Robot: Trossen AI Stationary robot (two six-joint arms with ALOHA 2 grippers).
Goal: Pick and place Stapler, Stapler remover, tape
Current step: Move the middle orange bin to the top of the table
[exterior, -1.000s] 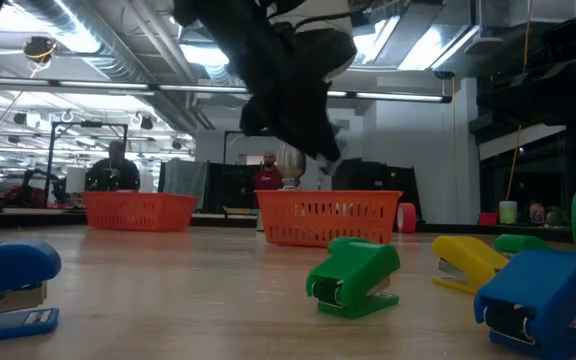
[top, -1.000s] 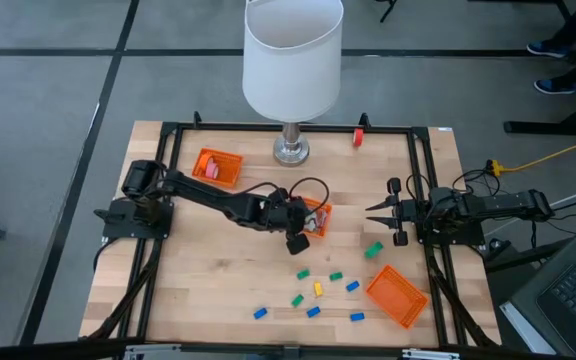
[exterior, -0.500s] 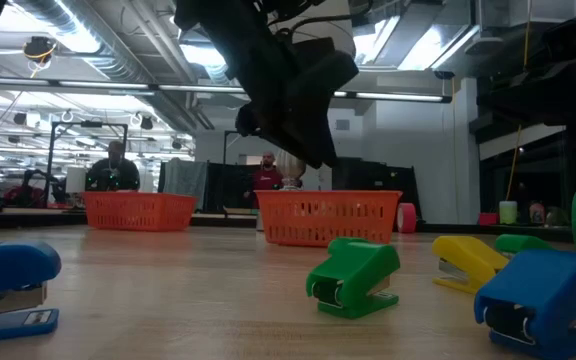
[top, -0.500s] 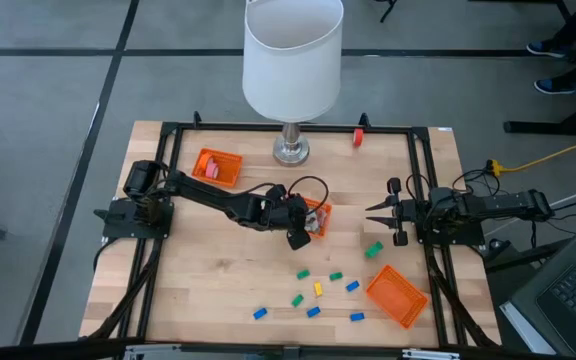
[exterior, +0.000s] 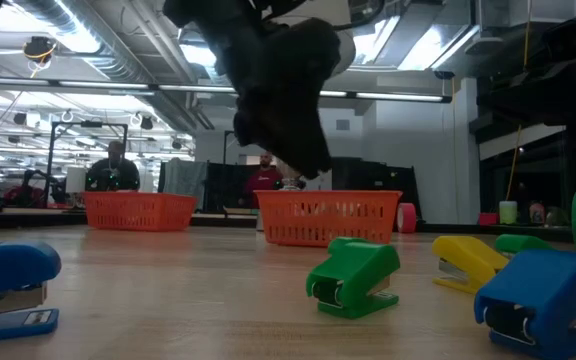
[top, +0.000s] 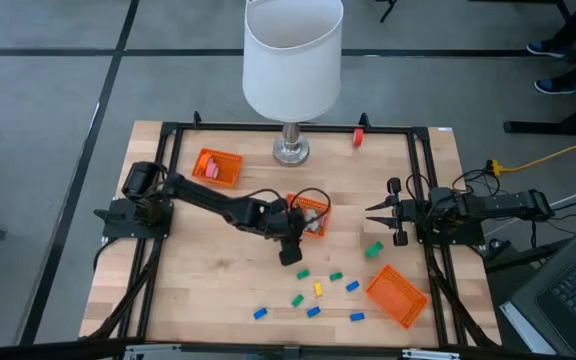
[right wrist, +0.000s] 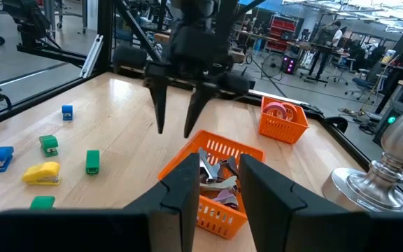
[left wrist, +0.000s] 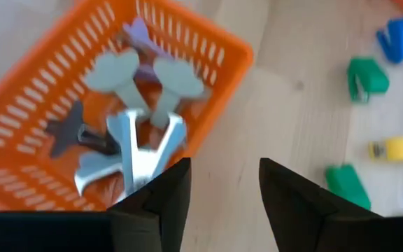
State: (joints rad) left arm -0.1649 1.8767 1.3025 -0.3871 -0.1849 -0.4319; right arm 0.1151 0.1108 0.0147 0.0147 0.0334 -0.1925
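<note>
My left gripper [left wrist: 222, 189] hangs open just beyond the near-left rim of the middle orange basket [top: 313, 215], nothing between its fingers. Several staple removers [left wrist: 142, 150], silvery, grey and purple, lie in that basket. A pink tape roll [top: 211, 170] lies in the far-left orange basket [top: 217, 167]. A red tape roll [top: 359, 137] stands by the far edge. Small blue, green and yellow staplers [top: 318, 288] lie scattered on the near half of the table. My right gripper [right wrist: 217, 168] waits at the right side, pointing level, its fingers a narrow gap apart.
A white lamp [top: 291, 60] stands on its metal base [top: 290, 152] at the far middle. A third orange basket [top: 396, 295] lies tilted at the near right. A black frame [top: 173, 135] runs round the tabletop. Bare wood lies at the near left.
My left gripper has opened beside the middle basket. Its fingers have tipped and swung a little toward the table's near edge.
</note>
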